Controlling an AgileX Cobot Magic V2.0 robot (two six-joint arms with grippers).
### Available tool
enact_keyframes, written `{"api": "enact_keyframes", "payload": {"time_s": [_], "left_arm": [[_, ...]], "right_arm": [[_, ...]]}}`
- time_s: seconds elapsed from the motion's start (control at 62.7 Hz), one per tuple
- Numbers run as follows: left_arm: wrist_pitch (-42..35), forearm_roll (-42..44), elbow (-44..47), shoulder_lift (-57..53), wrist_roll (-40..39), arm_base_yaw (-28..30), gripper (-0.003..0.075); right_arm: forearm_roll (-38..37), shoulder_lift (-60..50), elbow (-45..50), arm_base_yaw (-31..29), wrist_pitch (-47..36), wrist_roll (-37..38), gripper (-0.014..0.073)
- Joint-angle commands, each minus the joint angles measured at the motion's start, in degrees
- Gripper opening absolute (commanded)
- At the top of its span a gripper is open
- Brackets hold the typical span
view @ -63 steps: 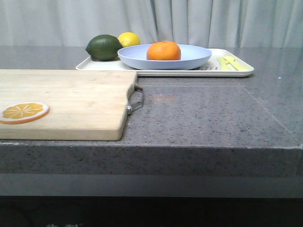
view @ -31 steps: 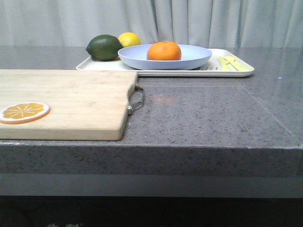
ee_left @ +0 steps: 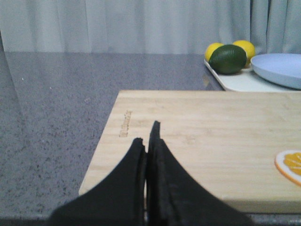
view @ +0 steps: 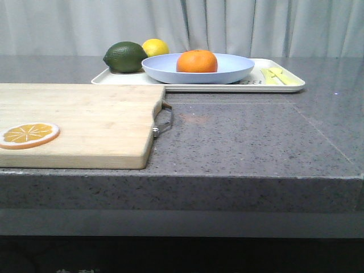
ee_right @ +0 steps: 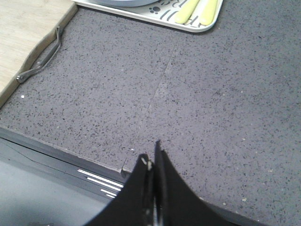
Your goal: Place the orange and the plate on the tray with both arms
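Note:
The orange [view: 197, 61] rests in the lavender-blue plate [view: 227, 71], which stands on the cream-white tray [view: 287, 85] at the back of the counter. Part of the plate [ee_left: 281, 68] and the tray [ee_left: 237, 81] show in the left wrist view, and the tray's corner [ee_right: 155, 14] in the right wrist view. My left gripper [ee_left: 146, 134] is shut and empty over the near end of the cutting board. My right gripper [ee_right: 151, 157] is shut and empty over the counter's front edge. Neither gripper shows in the front view.
A wooden cutting board [view: 79, 122] with a metal handle [view: 164, 120] lies front left, an orange slice disc [view: 28, 135] on it. A dark green avocado [view: 125, 57] and a lemon [view: 154, 47] sit on the tray's left, yellow pieces [view: 278, 75] on its right.

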Motion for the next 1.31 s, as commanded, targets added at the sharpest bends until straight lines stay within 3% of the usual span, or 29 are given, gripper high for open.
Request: {"api": "enact_keyframes", "payload": {"time_s": [0.0,1.052,1.132,1.292], "left_arm": [[-5.84,-0.60,0.23,-1.29,-0.46,0.10,-0.0018],[-6.43,-0.60,0.23,-1.16,-0.46,0.10,-0.0018],[-6.43,-0.60,0.23,-1.16,-0.46,0.10,-0.0018],[-6.43,-0.60,0.23,-1.16,-0.46,0.10,-0.0018]], "right_arm": [[0.51,0.01,-1.39,-0.05,-3.84,-0.65,-0.0068],[0.43,-0.44,-1.03,0.01,-3.96,-0.65,-0.0068],[-1.41,-2.74,0.89,-0.46,-6.51,-0.71,-0.0068],[-5.15,-12.40,13.64,-2.03,-21.66,-1.45,-0.0068]]}}
